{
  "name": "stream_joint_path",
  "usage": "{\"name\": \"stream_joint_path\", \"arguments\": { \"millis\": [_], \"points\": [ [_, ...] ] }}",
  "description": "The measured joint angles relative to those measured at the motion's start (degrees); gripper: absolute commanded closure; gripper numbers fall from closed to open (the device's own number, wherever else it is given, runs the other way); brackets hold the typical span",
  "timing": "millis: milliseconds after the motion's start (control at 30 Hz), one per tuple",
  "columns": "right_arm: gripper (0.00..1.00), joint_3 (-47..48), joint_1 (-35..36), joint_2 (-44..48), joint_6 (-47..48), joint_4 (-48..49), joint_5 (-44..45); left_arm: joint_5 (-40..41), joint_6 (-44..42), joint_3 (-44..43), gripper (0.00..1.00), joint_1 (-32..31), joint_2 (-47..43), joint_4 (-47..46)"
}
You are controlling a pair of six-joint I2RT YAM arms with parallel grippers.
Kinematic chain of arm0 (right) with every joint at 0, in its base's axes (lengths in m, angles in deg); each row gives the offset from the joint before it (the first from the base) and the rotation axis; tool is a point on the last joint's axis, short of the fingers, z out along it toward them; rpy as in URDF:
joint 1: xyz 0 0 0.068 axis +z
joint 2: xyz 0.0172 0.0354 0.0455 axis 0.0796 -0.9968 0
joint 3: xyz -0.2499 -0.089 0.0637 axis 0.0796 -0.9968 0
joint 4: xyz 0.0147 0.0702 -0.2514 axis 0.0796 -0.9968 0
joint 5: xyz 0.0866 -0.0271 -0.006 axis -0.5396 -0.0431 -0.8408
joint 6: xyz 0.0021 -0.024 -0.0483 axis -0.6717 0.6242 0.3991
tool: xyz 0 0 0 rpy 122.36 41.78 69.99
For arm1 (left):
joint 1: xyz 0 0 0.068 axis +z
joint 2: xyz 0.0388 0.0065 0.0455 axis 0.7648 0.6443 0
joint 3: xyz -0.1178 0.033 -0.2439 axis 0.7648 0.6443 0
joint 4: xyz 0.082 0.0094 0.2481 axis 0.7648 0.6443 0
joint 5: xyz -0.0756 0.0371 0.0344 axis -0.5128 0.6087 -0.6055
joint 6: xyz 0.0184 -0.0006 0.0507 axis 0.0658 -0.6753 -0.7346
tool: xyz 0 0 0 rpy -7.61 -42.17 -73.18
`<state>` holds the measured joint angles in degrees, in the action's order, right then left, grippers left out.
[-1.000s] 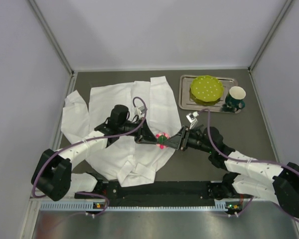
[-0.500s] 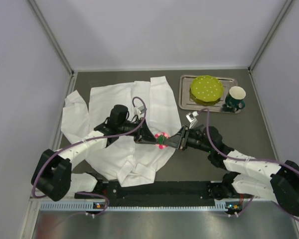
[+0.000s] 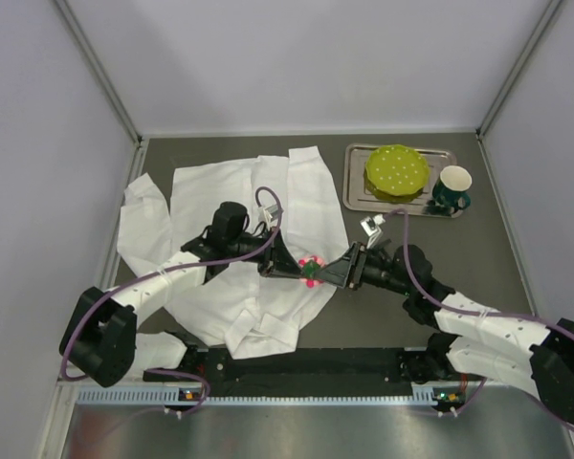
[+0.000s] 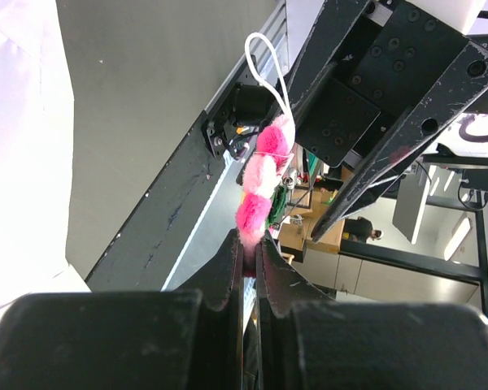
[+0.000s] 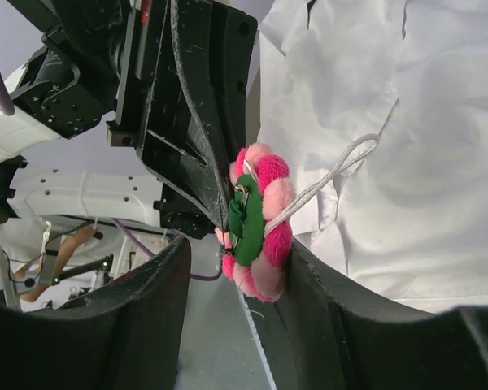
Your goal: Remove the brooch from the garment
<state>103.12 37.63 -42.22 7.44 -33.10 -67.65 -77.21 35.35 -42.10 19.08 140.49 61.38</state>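
- Left hand (image 4: 248, 244) has its fingers pressed together on a lower petal of the pink flower brooch (image 4: 262, 183), pinching only the soft rim.
- Right hand (image 5: 240, 252) is spread, one finger on each side of the brooch (image 5: 259, 219). The nearer finger looks just beside the petals, and I see no clamp.
- From the top view, the brooch (image 3: 310, 267) hangs between the left hand (image 3: 292, 268) and the right hand (image 3: 331, 274). It sits over the right lower edge of the white shirt (image 3: 220, 191), above the dark worktop (image 3: 517, 249).
- In both wrist views no fabric looks caught on it. A white cord loop (image 5: 333, 175) trails from it, and the green backing shows the metal pin fittings.
- Risk: the pinch is on fluffy petal, so a pull or twist could slip it free and drop the brooch onto the shirt (image 5: 407, 122).
- Risk: if the right hand closes off-centre, it may squash the petals or knock the brooch out of the left hand.
- Risk: the loop could snag a finger, and a pin caught in the cloth would drag the shirt along.
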Motion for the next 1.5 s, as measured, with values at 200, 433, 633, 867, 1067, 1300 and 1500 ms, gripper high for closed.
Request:
{"name": "stream_joint_path", "arguments": {
  "millis": [200, 433, 633, 867, 1067, 1300, 1500],
  "points": [
    [0.51, -0.7, 0.0, 3.19, 0.39, -1.62, 1.22, -0.11, 0.0, -0.09, 1.0, -0.04, -0.31, 0.04],
    [0.52, -0.7, 0.0, 1.88, -0.09, 1.22, 1.22, -1.25, 1.33, -0.09, 1.0, -0.04, -0.44, -2.29],
    [0.59, -0.72, 0.0, -2.03, -1.55, 6.12, 0.74, -1.95, 2.67, -0.09, 1.0, -0.04, -0.44, -4.7],
    [0.64, -1.14, 0.0, -2.43, -2.19, 8.66, 0.46, -2.16, 3.04, -0.09, 1.0, -0.04, -0.44, -5.53],
    [0.67, -1.14, 0.0, -2.38, -2.16, 8.74, 0.46, -2.56, 3.21, -0.09, 1.0, -0.04, -0.44, -6.05],
    [0.67, -1.14, 0.0, -2.49, -2.16, 8.79, 0.39, -2.62, 3.21, -0.09, 1.0, -0.04, -0.44, -6.03],
    [0.68, -1.14, 0.0, -2.89, -2.16, 9.25, 0.17, -2.62, 3.21, -0.07, 1.0, -0.04, -0.44, -5.99]
  ]
}}
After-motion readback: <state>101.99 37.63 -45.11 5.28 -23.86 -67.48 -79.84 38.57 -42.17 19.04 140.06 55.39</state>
